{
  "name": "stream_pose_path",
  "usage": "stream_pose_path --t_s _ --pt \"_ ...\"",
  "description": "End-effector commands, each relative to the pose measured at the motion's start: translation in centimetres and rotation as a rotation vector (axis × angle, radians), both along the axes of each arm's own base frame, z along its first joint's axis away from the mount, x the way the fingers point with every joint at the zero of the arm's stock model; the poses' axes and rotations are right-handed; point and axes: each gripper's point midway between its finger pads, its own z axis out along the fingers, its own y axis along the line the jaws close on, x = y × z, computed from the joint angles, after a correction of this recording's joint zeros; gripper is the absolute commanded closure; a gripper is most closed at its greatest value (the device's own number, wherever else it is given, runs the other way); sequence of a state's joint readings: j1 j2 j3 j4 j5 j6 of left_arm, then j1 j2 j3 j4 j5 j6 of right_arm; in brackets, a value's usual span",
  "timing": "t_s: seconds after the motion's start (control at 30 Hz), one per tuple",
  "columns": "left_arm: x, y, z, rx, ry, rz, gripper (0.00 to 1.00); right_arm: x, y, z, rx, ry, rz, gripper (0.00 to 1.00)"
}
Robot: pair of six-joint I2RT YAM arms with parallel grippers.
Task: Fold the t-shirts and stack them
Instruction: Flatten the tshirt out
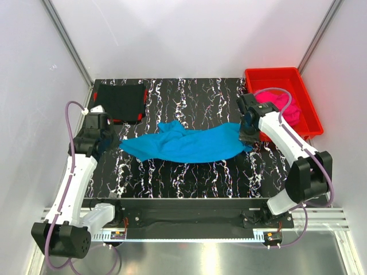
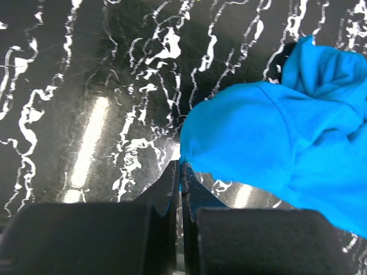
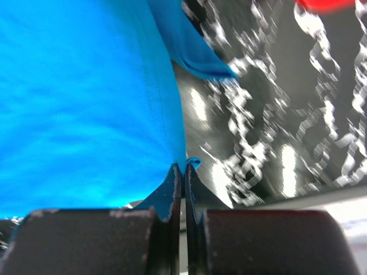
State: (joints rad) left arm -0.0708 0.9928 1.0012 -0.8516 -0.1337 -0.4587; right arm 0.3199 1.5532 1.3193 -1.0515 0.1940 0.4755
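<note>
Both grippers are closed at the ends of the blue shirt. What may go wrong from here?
The right gripper pinches only a sliver of hem of the blue shirt, so the cloth may slip out when lifted. The left gripper likewise seems to bite just a corner. The shirt lies bunched in the middle, so a fold may trap wrinkles.

The black marbled table point(image 1: 189, 183) bears a turquoise t-shirt point(image 1: 183, 146), a folded black t-shirt point(image 1: 120, 100) and a red bin point(image 1: 278, 80).

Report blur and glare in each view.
Top external: sharp, evenly lit. Left wrist: sharp, bright glare streaks on the table beside the blue t-shirt. Right wrist: motion-blurred, table pattern smeared, red bin only a blur at the top edge.
</note>
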Motion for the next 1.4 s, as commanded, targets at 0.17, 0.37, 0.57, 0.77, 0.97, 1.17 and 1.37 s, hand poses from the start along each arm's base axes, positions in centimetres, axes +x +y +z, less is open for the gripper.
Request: stream_pose_path --t_s 0.17,0.37,0.57,0.77,0.97,1.17,1.37 --pt "0.9 -0.6 -0.2 -0.015 -0.016 -0.049 1.00 -3.1 1.7 -3.4 0.096 0.147 0.055 1.00" --pt "0.2 -1.2 -1.1 -0.049 -0.021 -0.056 1.00 -2.1 2.4 -8.5 0.124 0.159 0.012 0.74" --pt "-0.3 0.3 -2.6 0.020 0.009 -0.013 1.00 -0.7 1.3 -9.6 0.060 0.118 -0.058 0.57" --pt "-0.2 1.1 -1.6 0.046 -0.031 0.028 1.00 -0.7 0.5 -10.8 0.014 0.124 -0.065 0.52" --pt "-0.4 2.0 -0.8 0.076 -0.054 0.071 1.00 0.6 -1.1 -10.9 -0.106 0.132 -0.056 0.47" --pt "-0.4 2.3 -0.3 0.084 -0.072 0.087 1.00 2.9 -2.4 -9.2 -0.205 0.108 -0.061 0.40" --pt "-0.4 0.8 -1.2 0.009 -0.071 0.047 1.00 2.3 -0.2 -7.1 -0.064 0.092 -0.080 0.40"
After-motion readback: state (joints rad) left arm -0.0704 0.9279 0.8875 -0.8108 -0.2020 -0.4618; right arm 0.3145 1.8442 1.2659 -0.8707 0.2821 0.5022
